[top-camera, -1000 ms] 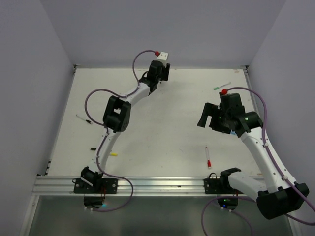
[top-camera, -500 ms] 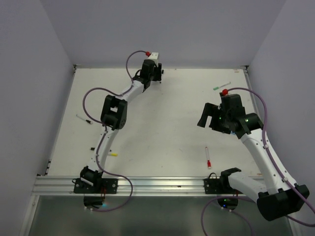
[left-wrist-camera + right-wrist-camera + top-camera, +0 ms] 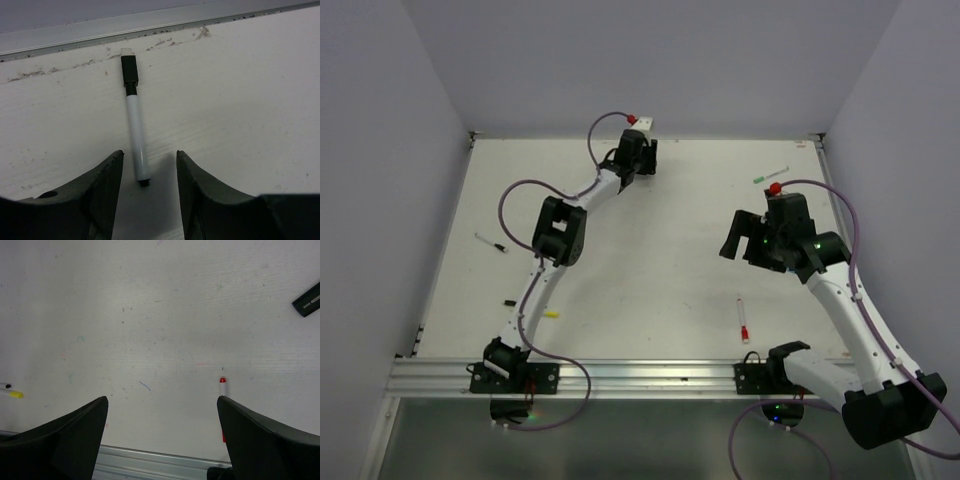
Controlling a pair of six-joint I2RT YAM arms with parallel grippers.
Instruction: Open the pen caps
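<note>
A white pen (image 3: 135, 131) with a black pen cap (image 3: 129, 70) lies close to the table's far rail. My left gripper (image 3: 149, 161) is open, one finger on each side of the pen's near end, touching neither side. In the top view the left gripper (image 3: 638, 156) sits at the far edge and hides that pen. My right gripper (image 3: 742, 240) hovers wide open over bare table at the right. A red-capped pen (image 3: 743, 320) lies near the front, and it shows as the red pen (image 3: 222, 385) beside the right finger. A yellow-capped pen and a black-capped pen (image 3: 509, 302) lie front left.
A green-capped pen (image 3: 771, 174) lies at the back right. A black-tipped pen (image 3: 490, 242) lies at the left edge. A black oblong piece with white print (image 3: 306, 300) lies at the right wrist view's upper right. The metal rail (image 3: 640, 372) bounds the front edge.
The left gripper swung a little left, then back right, along the far edge, and its jaws narrowed slightly. The right arm has stayed in place.
</note>
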